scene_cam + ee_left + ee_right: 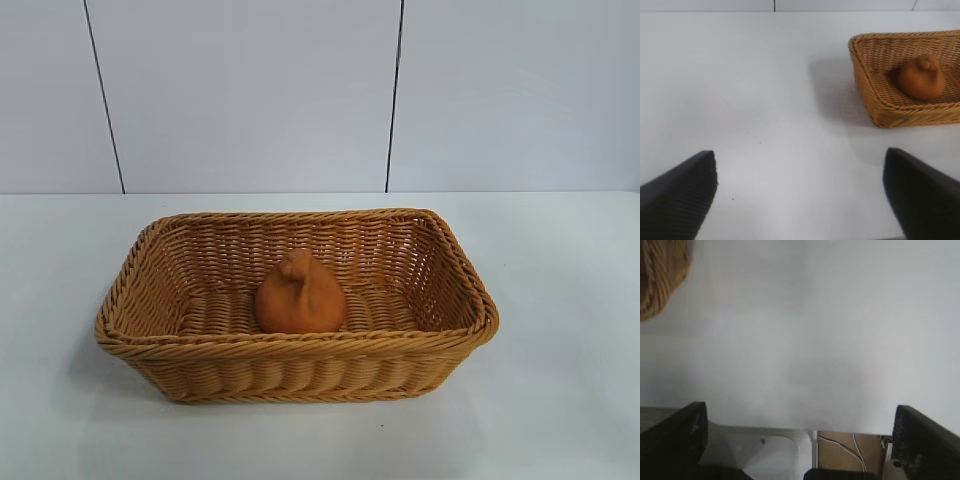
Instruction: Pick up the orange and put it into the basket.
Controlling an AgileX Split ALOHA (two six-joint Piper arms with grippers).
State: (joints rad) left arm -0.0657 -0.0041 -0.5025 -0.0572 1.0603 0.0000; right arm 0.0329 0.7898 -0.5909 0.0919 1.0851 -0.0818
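Orange point(300, 296) sits inside the basket point(300, 380) near its middle, so I judge placing done; both my grippers, left gripper point(800, 192) and right gripper point(800, 440), hang spread and empty over table point(560, 400), next move only parking the arms.

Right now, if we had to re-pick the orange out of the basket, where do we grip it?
Grip the orange across its round body, below the stem nub, coming straight down. It sits upright on the floor of the basket near the front wall, and the sloping walls block a side approach. The nub looks too small and knobby to hold.
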